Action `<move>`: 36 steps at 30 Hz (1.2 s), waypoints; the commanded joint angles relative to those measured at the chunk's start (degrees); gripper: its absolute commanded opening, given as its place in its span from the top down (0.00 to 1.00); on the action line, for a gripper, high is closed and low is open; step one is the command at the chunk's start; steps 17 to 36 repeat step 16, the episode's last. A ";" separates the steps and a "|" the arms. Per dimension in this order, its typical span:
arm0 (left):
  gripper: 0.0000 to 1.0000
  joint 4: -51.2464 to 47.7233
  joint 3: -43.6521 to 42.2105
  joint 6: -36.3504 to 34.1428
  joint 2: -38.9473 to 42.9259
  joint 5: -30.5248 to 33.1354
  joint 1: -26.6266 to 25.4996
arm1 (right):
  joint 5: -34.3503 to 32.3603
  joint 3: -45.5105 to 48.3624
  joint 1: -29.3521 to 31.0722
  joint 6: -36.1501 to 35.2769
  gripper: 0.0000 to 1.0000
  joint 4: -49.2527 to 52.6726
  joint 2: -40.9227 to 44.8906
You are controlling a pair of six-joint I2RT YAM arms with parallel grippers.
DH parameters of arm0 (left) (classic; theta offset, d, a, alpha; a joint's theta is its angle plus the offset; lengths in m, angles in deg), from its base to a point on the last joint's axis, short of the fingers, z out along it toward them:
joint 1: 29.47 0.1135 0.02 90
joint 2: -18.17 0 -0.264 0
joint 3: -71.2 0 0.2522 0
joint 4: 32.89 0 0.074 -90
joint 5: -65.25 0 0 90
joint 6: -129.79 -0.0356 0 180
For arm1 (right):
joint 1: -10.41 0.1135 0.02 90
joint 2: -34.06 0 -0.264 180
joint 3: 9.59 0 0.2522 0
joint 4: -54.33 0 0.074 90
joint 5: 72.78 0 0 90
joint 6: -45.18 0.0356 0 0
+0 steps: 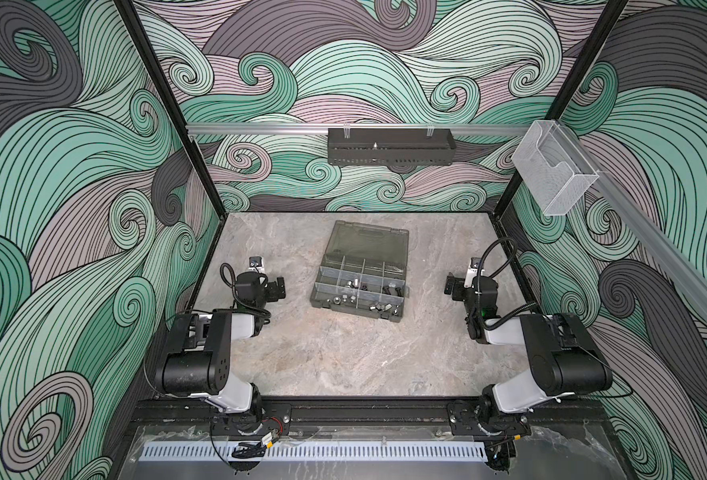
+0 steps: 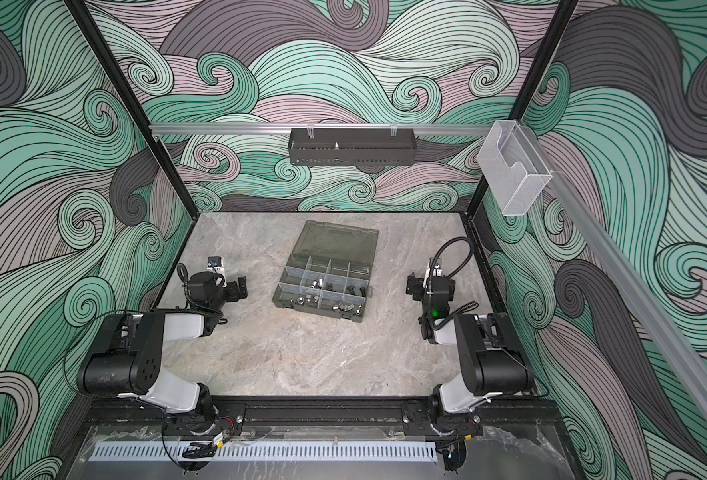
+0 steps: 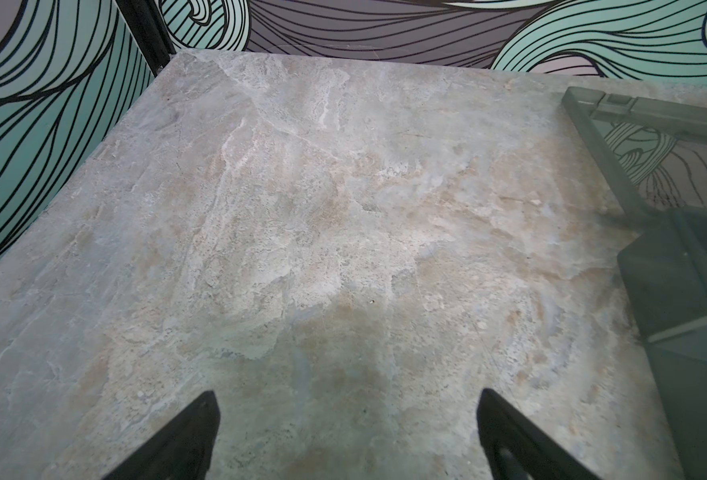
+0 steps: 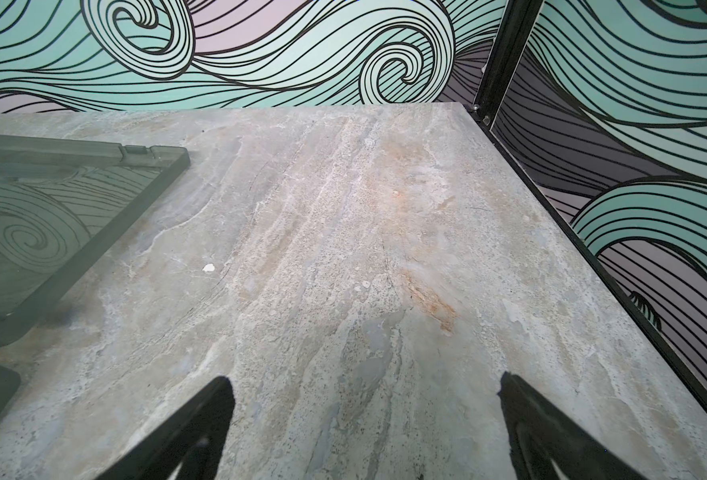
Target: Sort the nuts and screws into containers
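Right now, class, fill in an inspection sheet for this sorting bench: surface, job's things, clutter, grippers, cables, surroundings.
Surface: stone-look table, bare around the case.
Job's things: organiser case open, lid laid back; screws and nuts in its near cells.
Clutter: nothing seen.
Grippers: left gripper and right gripper open, empty, beside the case.
Cables: black hoses looped on both wrists.
Surroundings: black tray, clear box on rails.

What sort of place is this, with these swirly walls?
Likely a robot test booth: a left arm and right arm are mounted at a stone-look table, an organiser case of small metal parts between them, patterned walls all around.
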 commanded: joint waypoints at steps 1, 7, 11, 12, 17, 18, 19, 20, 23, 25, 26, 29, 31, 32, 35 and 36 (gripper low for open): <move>0.01 0.68 1.44 -0.68 0.38 -1.06 0.23 | 0.17 -0.15 0.00 -0.38 0.01 -1.33 0.65; 0.01 0.70 1.44 -0.66 0.38 -1.04 0.23 | 0.19 -0.21 0.00 -0.38 0.01 -1.27 0.68; 0.01 0.69 1.44 -0.69 0.37 -1.04 0.18 | 0.25 -0.92 -0.02 -0.26 0.01 -0.34 0.25; 0.01 0.69 1.44 -0.68 0.39 -1.10 0.23 | 0.33 -1.00 -0.08 -0.29 0.01 -0.17 0.28; 0.01 0.69 1.44 -0.75 0.37 -1.04 0.23 | 0.51 -0.32 -0.08 -0.42 0.01 -1.07 0.63; 0.01 0.69 1.44 -0.75 0.37 -1.04 0.23 | 0.51 -0.32 -0.08 -0.42 0.01 -1.07 0.63; 0.01 0.69 1.44 -0.75 0.37 -1.04 0.23 | 0.51 -0.32 -0.08 -0.42 0.01 -1.07 0.63; 0.01 0.69 1.44 -0.75 0.37 -1.04 0.23 | 0.51 -0.32 -0.08 -0.42 0.01 -1.07 0.63; 0.01 0.69 1.44 -0.75 0.37 -1.04 0.23 | 0.51 -0.32 -0.08 -0.42 0.01 -1.07 0.63; 0.01 0.69 1.44 -0.75 0.37 -1.04 0.23 | 0.51 -0.32 -0.08 -0.42 0.01 -1.07 0.63; 0.01 0.69 1.44 -0.75 0.37 -1.04 0.23 | 0.51 -0.32 -0.08 -0.42 0.01 -1.07 0.63; 0.01 0.69 1.44 -0.75 0.37 -1.04 0.23 | 0.51 -0.32 -0.08 -0.42 0.01 -1.07 0.63; 0.01 0.69 1.44 -0.75 0.37 -1.04 0.23 | 0.51 -0.32 -0.08 -0.42 0.01 -1.07 0.63; 0.01 0.69 1.44 -0.75 0.37 -1.04 0.23 | 0.51 -0.32 -0.08 -0.42 0.01 -1.07 0.63; 0.01 0.69 1.44 -0.75 0.37 -1.04 0.23 | 0.51 -0.32 -0.08 -0.42 0.01 -1.07 0.63; 0.01 0.69 1.44 -0.75 0.37 -1.04 0.23 | 0.51 -0.32 -0.08 -0.42 0.01 -1.07 0.63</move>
